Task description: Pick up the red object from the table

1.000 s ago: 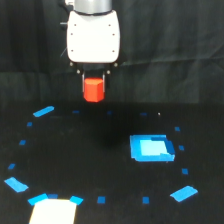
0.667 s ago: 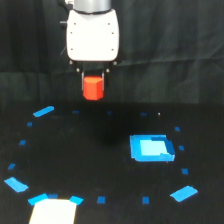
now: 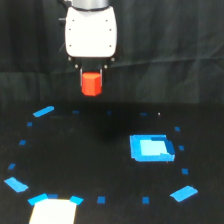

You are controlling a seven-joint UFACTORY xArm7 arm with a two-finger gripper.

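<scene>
The red object (image 3: 91, 83), a small bright red-orange faceted block, hangs in the air well above the black table (image 3: 100, 155). My gripper (image 3: 91, 80) sits under the white gripper head (image 3: 91, 31) and is shut on the block, with dark fingers on either side of its upper part. The block's lower half shows below the fingers. It is held in the upper middle of the exterior view, in front of the black curtain.
A blue square patch (image 3: 150, 148) lies on the table at the exterior view's right. Blue tape pieces (image 3: 43, 111) and small blue squares ring the table. A white sheet (image 3: 51, 212) with blue corners lies at the bottom left.
The gripper head and the red block have risen a little higher above the table. The block stays held between the fingers.
</scene>
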